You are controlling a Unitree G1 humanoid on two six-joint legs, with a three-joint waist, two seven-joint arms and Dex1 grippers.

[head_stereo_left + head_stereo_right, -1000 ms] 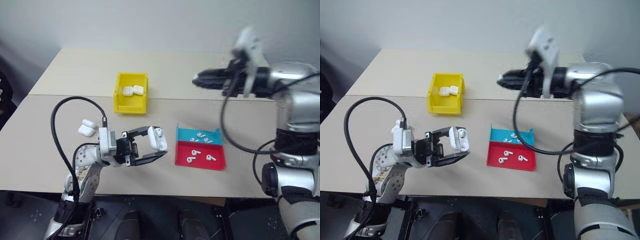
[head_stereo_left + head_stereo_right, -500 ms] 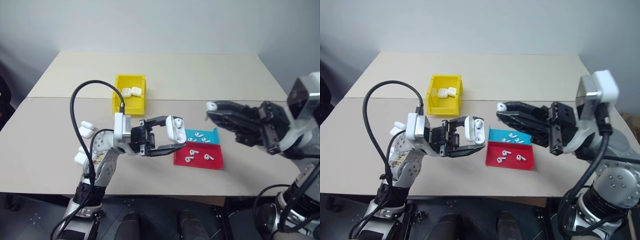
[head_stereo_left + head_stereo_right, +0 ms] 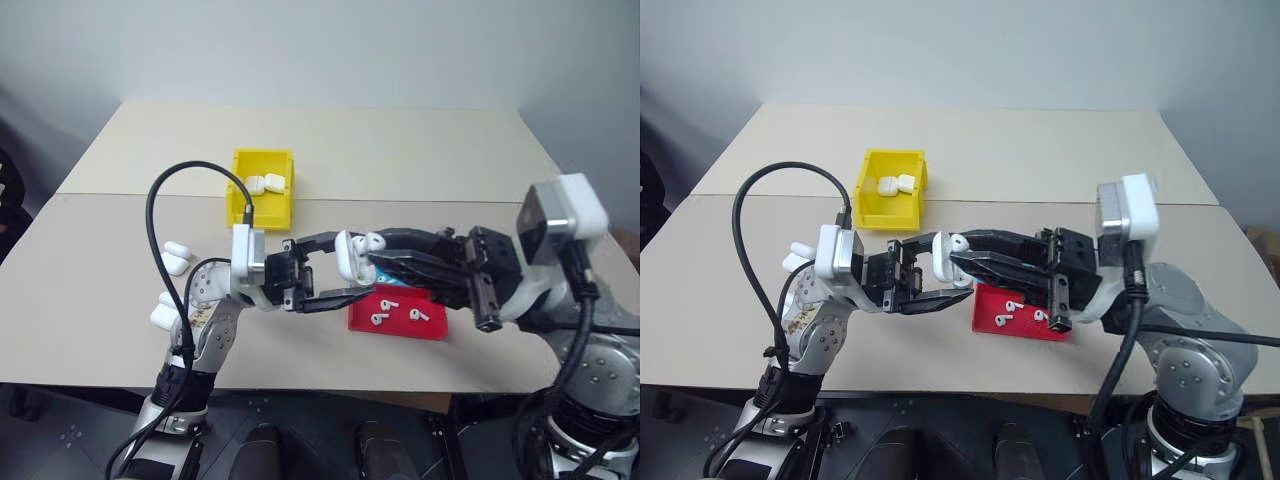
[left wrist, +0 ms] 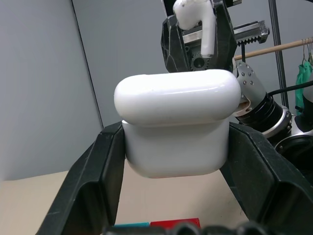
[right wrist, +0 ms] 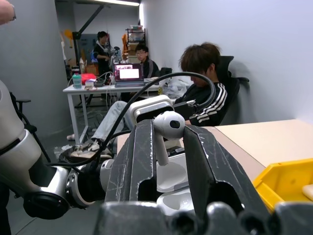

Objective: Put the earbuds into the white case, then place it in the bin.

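**Earbud meeting the open case above the worktop**

Here the left hand (image 3: 335, 272) is clamping a glossy white case (image 4: 177, 128), lid flipped open, above the worktop (image 3: 400, 150). The right hand (image 5: 166, 142) is pinching a tiny white earbud (image 5: 168, 125), stem down, just over the case's open mouth. The yellow bin (image 3: 262, 187) is holding two closed cases. The red tray (image 3: 400, 313) is carrying three loose earbuds; the blue tray is lying largely hidden behind the right hand.
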